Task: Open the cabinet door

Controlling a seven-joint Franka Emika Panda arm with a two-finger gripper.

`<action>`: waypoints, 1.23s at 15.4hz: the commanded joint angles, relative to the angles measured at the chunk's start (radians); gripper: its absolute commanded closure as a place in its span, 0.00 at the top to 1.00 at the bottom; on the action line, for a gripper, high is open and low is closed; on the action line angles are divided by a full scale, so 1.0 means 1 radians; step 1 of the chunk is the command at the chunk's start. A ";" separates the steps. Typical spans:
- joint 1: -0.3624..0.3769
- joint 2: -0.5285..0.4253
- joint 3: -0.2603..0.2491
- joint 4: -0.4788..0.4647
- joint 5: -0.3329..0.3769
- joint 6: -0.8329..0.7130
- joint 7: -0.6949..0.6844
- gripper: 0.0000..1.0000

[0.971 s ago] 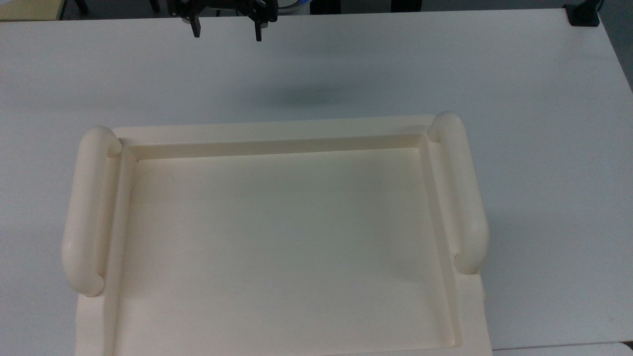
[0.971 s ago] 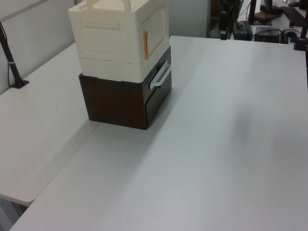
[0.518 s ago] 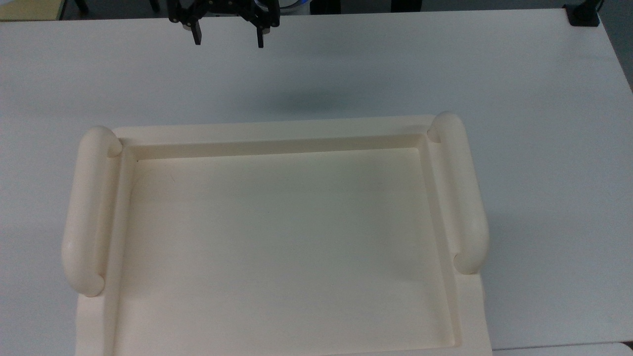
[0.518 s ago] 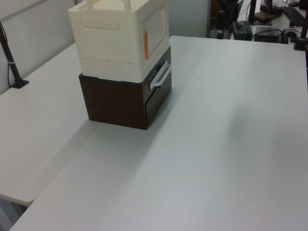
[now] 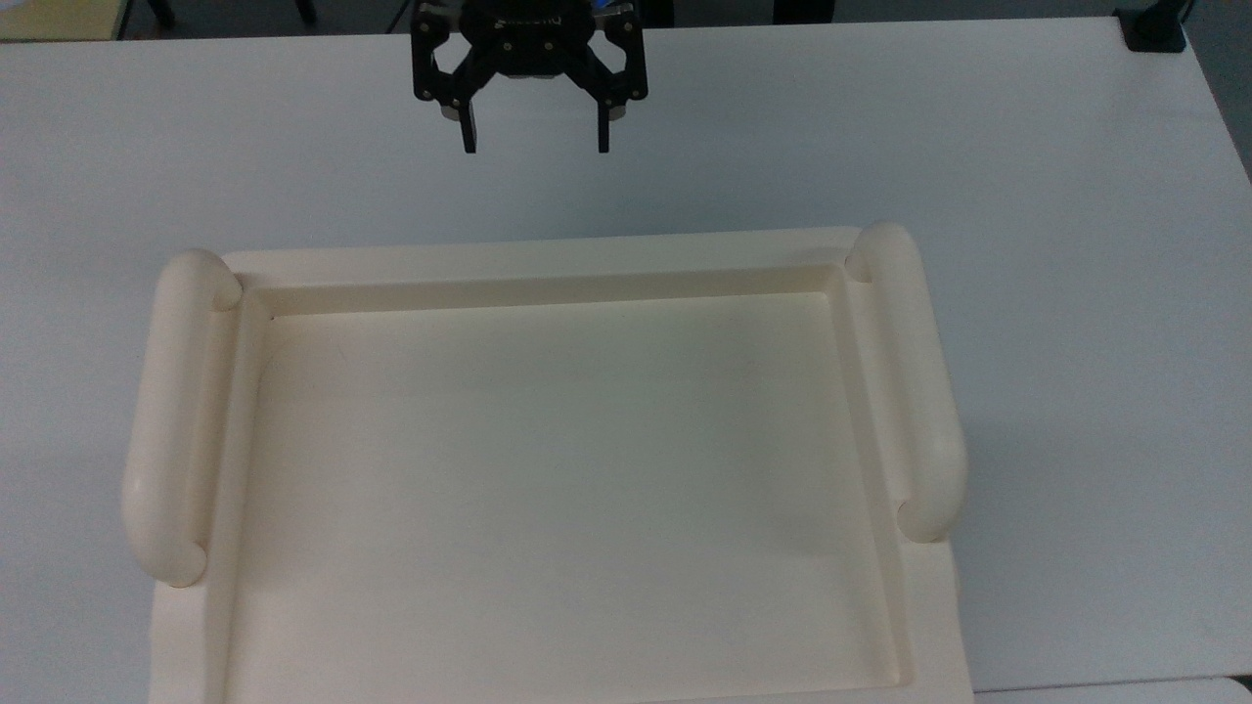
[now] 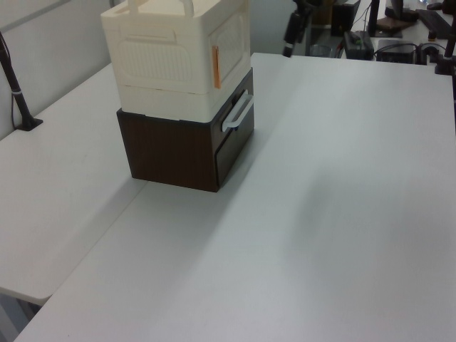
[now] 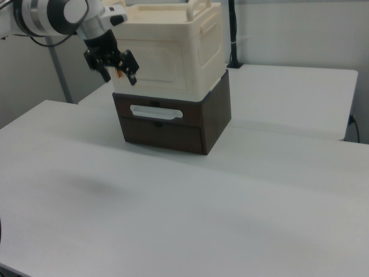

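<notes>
The cream cabinet stands on a dark brown box. Its cabinet door point(image 6: 231, 48) is the panel on the side that faces my gripper, with a copper-coloured handle fitting point(image 6: 216, 66) near one edge. In the right view the cabinet door point(image 7: 164, 60) faces the camera. My black gripper point(image 7: 120, 77) hangs open in front of the door's left edge, apart from it, with nothing between its fingers. In the top view the gripper point(image 5: 536, 147) is above the table just beyond the cabinet's recessed top point(image 5: 548, 469). It appears as a dark shape point(image 6: 288, 41) at the back of the left view.
The brown box point(image 7: 167, 135) under the cabinet has a drawer with a white bar handle point(image 7: 155, 112). A black post point(image 6: 18, 100) stands at the left view's left. Open white table point(image 6: 320, 214) spreads in front of the door.
The gripper has come toward the cabinet and shifted to the top view's right, still open. It has moved left in the left view. The cabinet has not moved.
</notes>
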 commanded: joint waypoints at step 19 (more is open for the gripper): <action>0.177 0.175 -0.009 0.071 -0.196 0.537 0.207 0.83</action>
